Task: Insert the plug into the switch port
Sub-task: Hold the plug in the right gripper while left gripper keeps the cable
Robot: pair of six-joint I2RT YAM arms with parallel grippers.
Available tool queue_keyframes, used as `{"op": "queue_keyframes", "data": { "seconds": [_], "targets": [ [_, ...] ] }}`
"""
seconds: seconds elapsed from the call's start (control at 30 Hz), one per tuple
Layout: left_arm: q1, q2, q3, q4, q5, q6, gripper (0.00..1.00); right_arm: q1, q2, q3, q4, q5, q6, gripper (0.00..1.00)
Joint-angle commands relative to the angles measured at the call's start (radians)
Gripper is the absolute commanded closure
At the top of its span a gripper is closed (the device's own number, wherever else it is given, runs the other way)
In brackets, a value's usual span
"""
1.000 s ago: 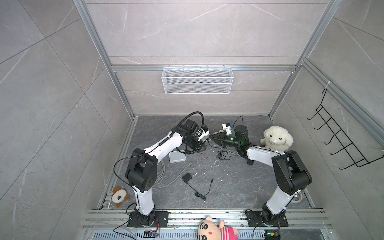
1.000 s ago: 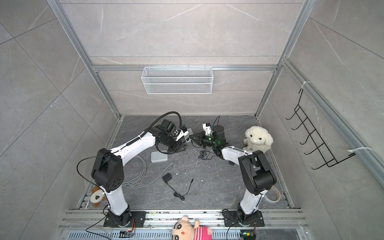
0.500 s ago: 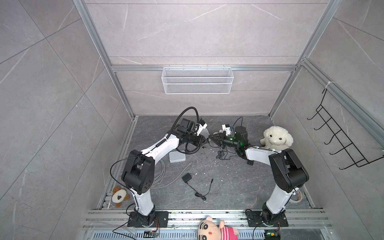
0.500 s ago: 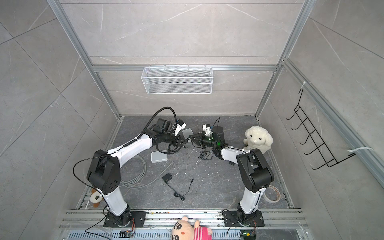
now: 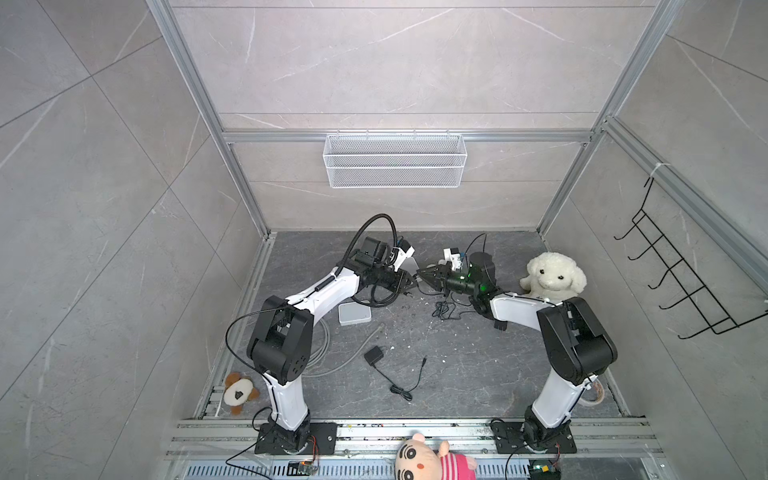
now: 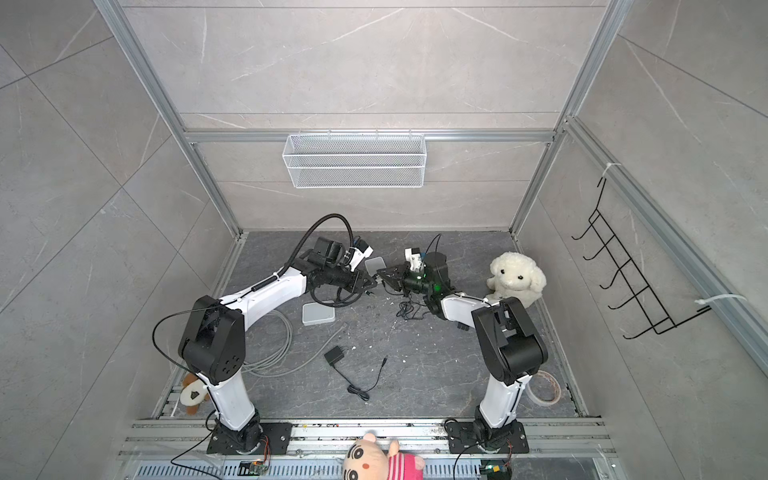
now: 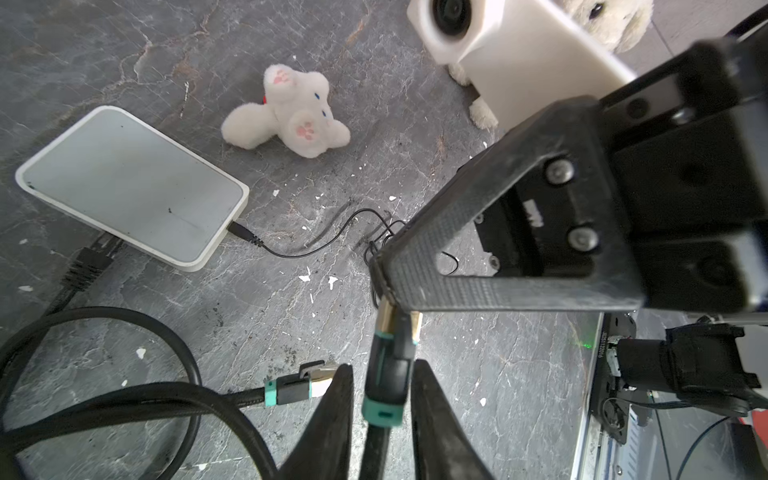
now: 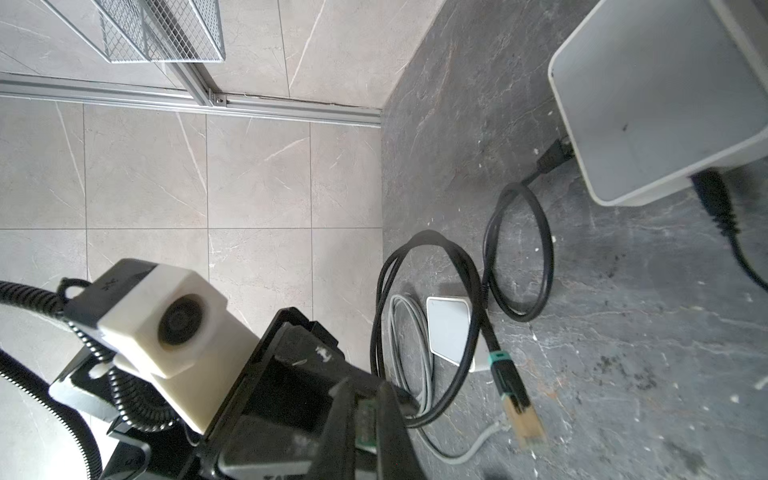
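The plug (image 7: 390,353) was up off the surface, over the back half near the middle. The left gripper (image 7: 382,365) had its fingers part open around the plug's black body, not yet closed on it. The plug's long axis ran straight from one gripper to the other, gold metal end aimed at the right gripper (image 7: 384,270) and teal collar back toward the left one. The right gripper was pinched together on that metal tip, so it covered the very end and sat squarely in front of it.

The switch (image 7: 129,187) lay flat just beside all this, toward the back edge. It had a thin black cord (image 7: 316,245) and a chunky black connector (image 7: 89,259) plugged into its edge. I couldn't make out any free port.

Counts:
- Two teal-collared plugs: the held one and a spare plug (image 7: 299,384) lying on the surface.
- Two white boxes: the switch and a second white box (image 5: 354,312) closer to the left edge.
- Four soft toys: a sheep (image 5: 552,276) by the right edge, a small white plush (image 7: 286,112) near the switch, a brown-and-white pup (image 5: 239,392) at the near left corner, and a doll (image 5: 428,461) down at the front rail.
- One black adapter (image 5: 374,356) mid-surface, one grey cable coil (image 6: 274,345) on the left side, and one tape roll (image 6: 544,388) in the near right corner.
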Motion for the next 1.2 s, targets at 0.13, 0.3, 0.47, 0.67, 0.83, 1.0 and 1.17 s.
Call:
{"op": "queue_keyframes", "data": {
  "seconds": [0.13, 0.3, 0.47, 0.67, 0.83, 1.0, 1.17],
  "targets": [
    [0.014, -0.012, 0.019, 0.057, 0.044, -0.023, 0.72, 0.018, 0.022, -0.001, 0.047, -0.011, 0.020, 0.97],
    [0.026, -0.027, 0.001, 0.083, 0.060, -0.032, 0.69, 0.018, 0.030, 0.001, 0.055, -0.008, 0.026, 0.97],
    [0.037, -0.029, -0.009, 0.083, 0.084, -0.026, 0.77, 0.018, 0.034, 0.003, 0.055, -0.005, 0.028, 0.97],
    [0.044, -0.032, -0.005, 0.051, 0.080, -0.011, 0.76, 0.018, 0.045, 0.001, 0.081, 0.003, 0.049, 0.97],
    [0.054, -0.036, -0.010, 0.052, 0.076, -0.012, 0.74, 0.018, 0.047, -0.002, 0.084, 0.003, 0.046, 0.97],
    [0.055, -0.035, -0.012, 0.051, 0.083, -0.012, 0.73, 0.018, 0.048, -0.003, 0.094, 0.001, 0.052, 0.97],
    [0.055, -0.021, 0.002, 0.032, 0.113, -0.003, 0.80, 0.018, 0.050, 0.001, 0.095, 0.002, 0.056, 0.97]
  ]
}}
